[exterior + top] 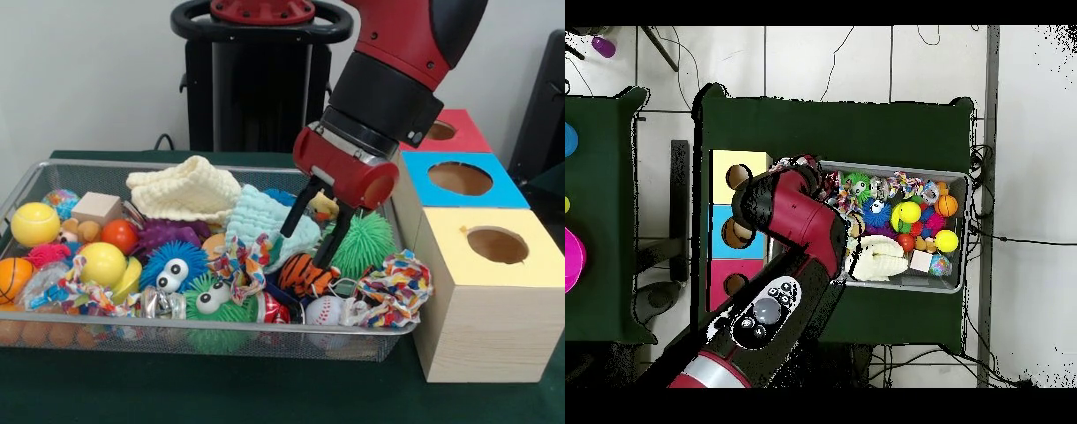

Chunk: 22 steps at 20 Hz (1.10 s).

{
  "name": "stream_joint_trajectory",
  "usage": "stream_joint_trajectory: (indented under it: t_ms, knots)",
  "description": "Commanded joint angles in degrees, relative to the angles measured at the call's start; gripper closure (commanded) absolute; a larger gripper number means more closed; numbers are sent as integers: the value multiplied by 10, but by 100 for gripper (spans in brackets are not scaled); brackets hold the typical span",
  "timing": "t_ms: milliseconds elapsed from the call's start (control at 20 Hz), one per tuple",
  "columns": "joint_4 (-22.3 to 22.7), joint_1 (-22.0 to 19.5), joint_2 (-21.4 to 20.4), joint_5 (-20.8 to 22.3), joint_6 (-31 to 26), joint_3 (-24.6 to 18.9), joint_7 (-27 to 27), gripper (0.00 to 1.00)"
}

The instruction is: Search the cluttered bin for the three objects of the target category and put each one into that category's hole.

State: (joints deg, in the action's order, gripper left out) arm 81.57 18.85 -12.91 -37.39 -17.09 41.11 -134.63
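On the dark green cloth-covered table [221,393], largest item first: a silver wire-mesh bin [221,337] heaped with toys. At its 3 o'clock side, three wooden boxes stand in a row, each with a round hole on top: the yellow-topped box [494,291] nearest, the blue-topped box [463,181] behind it, the red-topped box [455,131] farthest.

Red and black robot arm [393,79]: comes down over the bin's 2 o'clock area. Its black two-fingered tool [309,237] is spread, holding nothing, tips just above an orange tiger-striped soft toy [305,274].

Contents, descending:
- cream knitted cloth [185,190], 12 o'clock;
- pale blue knitted cloth [256,221], centre;
- green spiky rubber ball [366,243], 3 o'clock;
- blue fuzzy ball with googly eyes [172,267], 7 o'clock;
- smooth yellow ball [35,223], 9 o'clock;
- small white baseball [324,311], 5 o'clock.
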Motion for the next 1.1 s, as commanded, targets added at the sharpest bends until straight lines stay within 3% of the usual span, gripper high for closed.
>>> stream_joint_trajectory:
  t_ms: [50, 1100]
  knots:
    - [7, 0, 33, -28, -75, -20, -170, 0]
    - [-5, 20, 45, -55, -94, -4, -244, 0]
